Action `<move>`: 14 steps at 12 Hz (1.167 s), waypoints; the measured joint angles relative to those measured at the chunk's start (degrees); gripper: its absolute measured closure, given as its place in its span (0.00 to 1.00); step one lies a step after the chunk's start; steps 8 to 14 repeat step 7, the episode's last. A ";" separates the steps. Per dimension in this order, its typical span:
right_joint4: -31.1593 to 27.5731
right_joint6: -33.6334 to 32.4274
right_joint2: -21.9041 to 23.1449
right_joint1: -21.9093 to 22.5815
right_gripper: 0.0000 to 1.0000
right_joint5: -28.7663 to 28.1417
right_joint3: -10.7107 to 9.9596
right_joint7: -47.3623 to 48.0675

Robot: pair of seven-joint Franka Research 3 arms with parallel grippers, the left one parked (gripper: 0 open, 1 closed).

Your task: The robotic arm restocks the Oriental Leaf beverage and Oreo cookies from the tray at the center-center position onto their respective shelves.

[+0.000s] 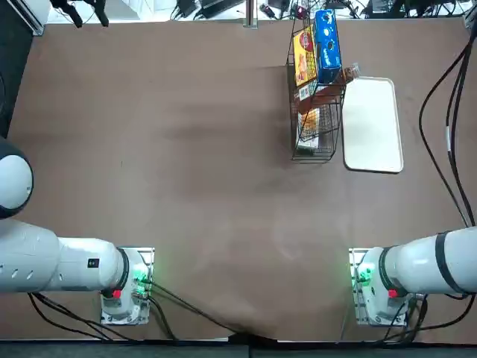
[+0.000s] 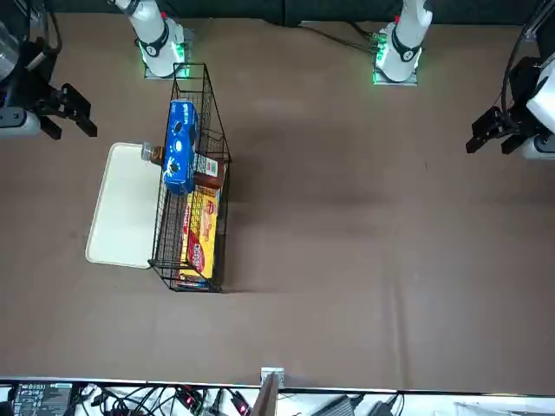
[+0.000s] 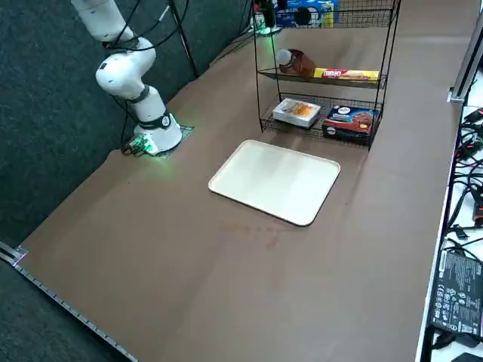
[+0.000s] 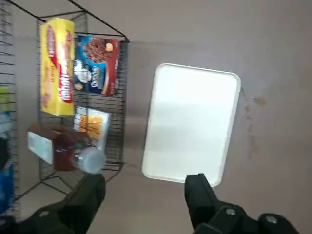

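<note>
Right gripper [image 4: 146,187] is spread, with a wide gap between its fingers [image 4: 89,202], and it's up around 10 o'clock in the front view, off to the outer side of the tray [image 1: 373,125]. Going by the overhead view as a clock, the robotic arm [image 1: 451,259] has its base at 4 o'clock, the tray lies flat at 2, and the shelves [image 1: 315,142] stand at 1, just beside the tray. Both restock items are in the rack, fwiw. The Oriental Leaf bottle [image 3: 298,62] is lying on its side on the middle tier, white cap [image 4: 91,160] aimed at roughly 3 o'clock overhead, so out over the tray side. Blue Oreo pack [image 2: 180,147] is one level up, on the top tier. Sharing the bottle's tier is a yellow-and-red pack [image 4: 57,68], at about 11 o'clock from the bottle overhead. Bottom tier has a small white box with an orange picture [image 3: 296,112] and a dark blue-and-red box [image 3: 349,123] side by side, the white one nearer the arm bases.
</note>
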State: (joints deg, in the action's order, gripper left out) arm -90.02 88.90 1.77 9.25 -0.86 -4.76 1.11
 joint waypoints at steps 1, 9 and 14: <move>-0.32 -0.09 0.22 -0.42 0.00 0.81 0.01 -0.37; -3.20 -0.12 1.76 -4.87 0.00 1.81 0.81 -3.56; -3.20 -0.12 1.76 -4.87 0.00 1.81 0.81 -3.56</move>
